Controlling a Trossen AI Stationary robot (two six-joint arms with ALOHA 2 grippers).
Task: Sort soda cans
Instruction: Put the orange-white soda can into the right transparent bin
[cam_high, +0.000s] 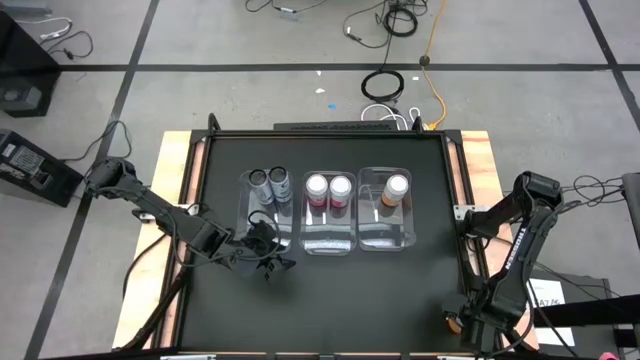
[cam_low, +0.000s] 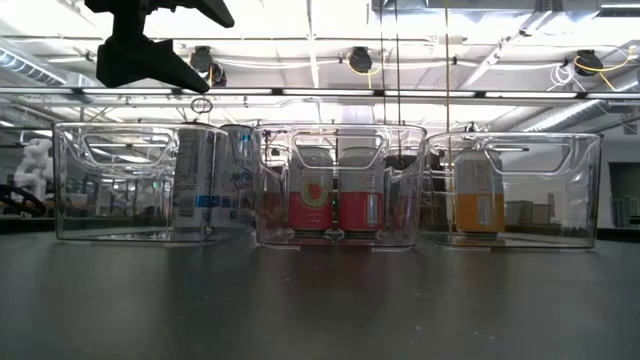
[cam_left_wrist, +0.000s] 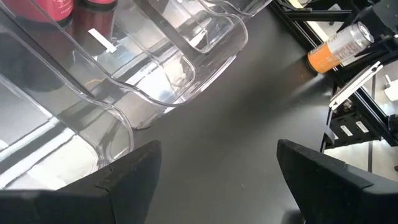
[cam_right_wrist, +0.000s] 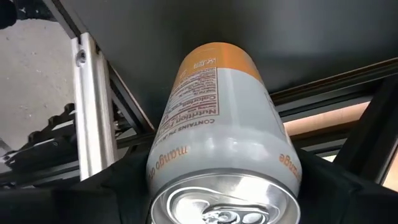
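3 clear bins (cam_high: 331, 246) well ahead of right gripper, 1 colour each, so sorting nearly done | left gripper (cam_high: 268, 250) spread apart, empty, hanging beside grey-can bin (cam_low: 80, 185) | right gripper (cam_high: 470, 325) clamped on last orange can (cam_right_wrist: 217, 149), lifted at table's near right corner; matching orange can (cam_high: 396, 187) waiting in far-right bin
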